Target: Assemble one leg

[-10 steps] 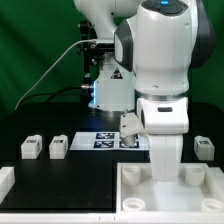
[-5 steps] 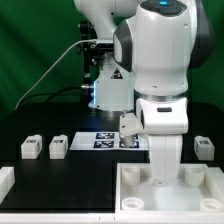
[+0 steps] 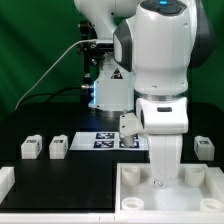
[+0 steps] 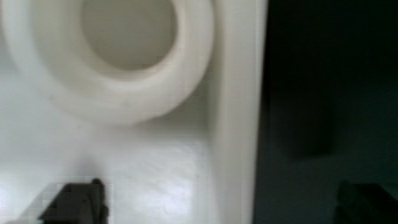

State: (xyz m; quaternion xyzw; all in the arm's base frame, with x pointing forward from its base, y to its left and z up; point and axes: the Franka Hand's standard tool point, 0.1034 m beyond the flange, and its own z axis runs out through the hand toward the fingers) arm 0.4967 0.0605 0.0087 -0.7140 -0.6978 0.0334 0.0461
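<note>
In the exterior view my gripper (image 3: 165, 177) hangs straight down over the large white panel (image 3: 135, 203) at the front right, low above it. In the wrist view the two dark fingertips (image 4: 71, 204) stand far apart with only the panel (image 4: 178, 165), its raised edge and dark table between them, so the gripper (image 4: 217, 206) is open and empty. A round corner socket (image 4: 128, 45) of the panel lies just ahead of the fingers. Two legs (image 3: 31, 148) (image 3: 58, 148), small white blocks with tags, stand on the black table at the exterior view's left. A third leg (image 3: 204, 148) stands at the right.
The marker board (image 3: 105, 140) lies on the table behind the panel, partly hidden by the arm. The panel's edge (image 4: 237, 120) drops to the dark table (image 4: 329, 100) beside the fingers. A white block (image 3: 5, 180) sits at the front left corner.
</note>
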